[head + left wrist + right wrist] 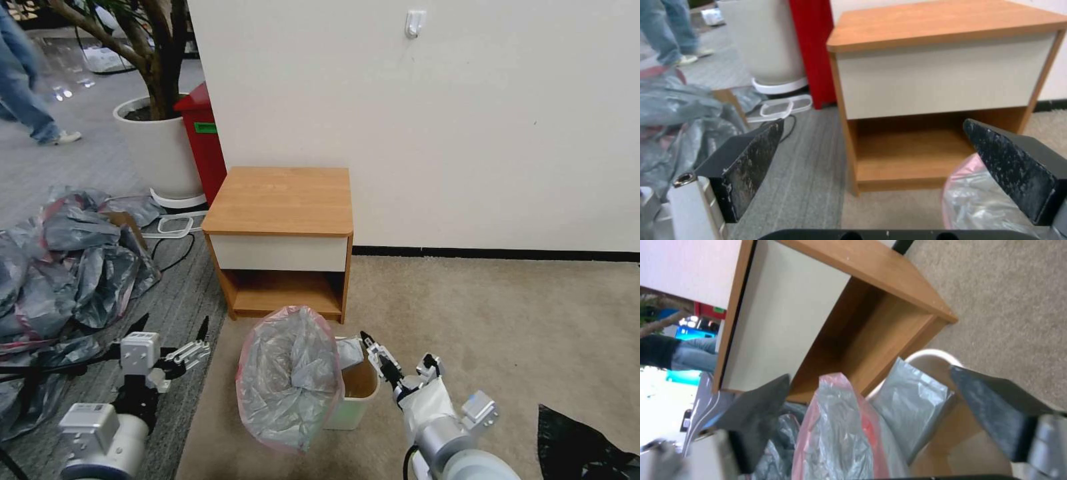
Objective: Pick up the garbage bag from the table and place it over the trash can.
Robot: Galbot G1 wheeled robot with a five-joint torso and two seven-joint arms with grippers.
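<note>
Grey crinkled bag [290, 377] with pink rim — draped over the left side of the bin [355, 393], just in front of the table [280, 200]. Left gripper [172, 337] low at left, jaws spread. Right gripper [372, 347] at the bin's right rim.

Left wrist: fingers [749, 163] apart, nothing between.

Right wrist: fingers [991, 406] spread — bag between, unpinched.

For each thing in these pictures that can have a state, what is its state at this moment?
garbage bag: mouth open, draped over one side of the can, not fully fitted.
trash can: upright on the carpet, partly uncovered.
table: top bare, drawer shut.
left claw: open, holding nothing, beside the bag.
right claw: open, at the can's rim.
heap of grey bags: crumpled on the floor.
</note>
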